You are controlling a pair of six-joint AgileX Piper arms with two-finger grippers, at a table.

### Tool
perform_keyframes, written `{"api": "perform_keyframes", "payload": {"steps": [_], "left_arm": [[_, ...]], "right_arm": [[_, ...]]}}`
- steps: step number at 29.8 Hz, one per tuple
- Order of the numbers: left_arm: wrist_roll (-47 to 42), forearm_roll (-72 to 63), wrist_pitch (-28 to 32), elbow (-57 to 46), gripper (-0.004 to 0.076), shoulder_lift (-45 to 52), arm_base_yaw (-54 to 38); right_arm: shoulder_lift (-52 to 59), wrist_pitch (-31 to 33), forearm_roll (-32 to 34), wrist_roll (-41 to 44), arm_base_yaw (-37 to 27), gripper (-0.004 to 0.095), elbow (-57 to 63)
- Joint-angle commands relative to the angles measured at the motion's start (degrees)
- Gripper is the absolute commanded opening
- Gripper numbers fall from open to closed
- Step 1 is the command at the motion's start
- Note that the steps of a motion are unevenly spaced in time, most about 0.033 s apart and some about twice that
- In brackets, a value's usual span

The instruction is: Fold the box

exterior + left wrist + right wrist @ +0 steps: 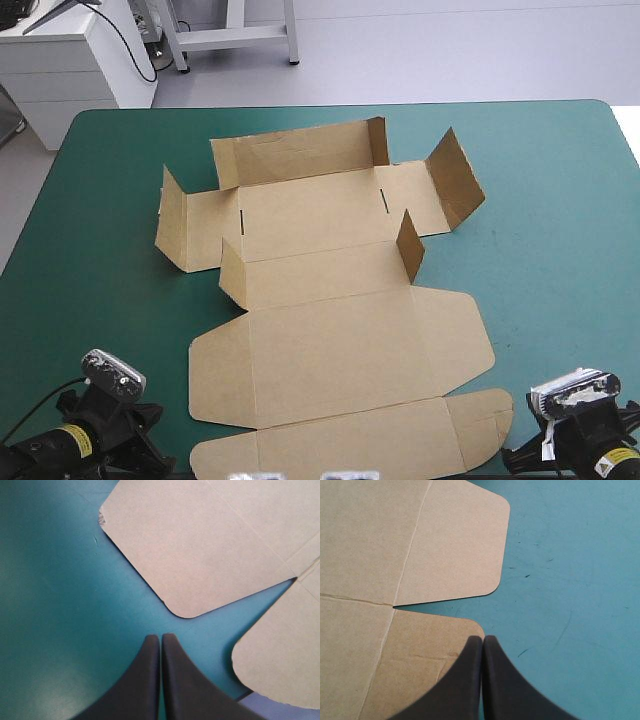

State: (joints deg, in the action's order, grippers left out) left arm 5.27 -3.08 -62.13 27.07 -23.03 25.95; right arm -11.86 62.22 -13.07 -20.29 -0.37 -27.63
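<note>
The brown box [330,300] lies in the middle of the table. Its far walls and side flaps stand raised, and its lid [340,355] lies flat toward the front edge. In the left wrist view my left gripper [161,636] is shut over the teal-green cover. It sits just short of the lid's rounded side flap [200,555], and the front strip's flap [282,665] lies beside it. In the right wrist view my right gripper [483,638] is shut, with its tip at the rounded edge of the front strip's flap [415,660]. The lid's side flap [452,545] lies ahead of it.
Bare teal-green cover [560,250] stretches to the right of the box, and more of it [90,300] to the left. A white cabinet [70,60] stands beyond the table's far left corner. Both arms sit at the front corners.
</note>
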Motion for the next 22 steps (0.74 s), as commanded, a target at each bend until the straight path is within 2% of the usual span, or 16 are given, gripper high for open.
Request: {"api": "perform_keyframes", "payload": {"steps": [1,13,22], "left_arm": [[-0.1,-0.5,2.5,1.4,-0.0008,-0.5,0.2],[-0.1,-0.5,2.5,1.4,-0.0008,-0.5,0.2],[-0.1,-0.5,2.5,1.4,-0.0008,-0.5,0.2]], "right_arm": [[-0.9,-3.2,-0.5,0.0,0.1,-0.0021,-1.4],[-0.9,-4.1,-0.4,0.0,0.1,-0.0021,-1.8],[-6.9,-14.3,0.5,0.0,0.1,-0.0021,-9.3]]}}
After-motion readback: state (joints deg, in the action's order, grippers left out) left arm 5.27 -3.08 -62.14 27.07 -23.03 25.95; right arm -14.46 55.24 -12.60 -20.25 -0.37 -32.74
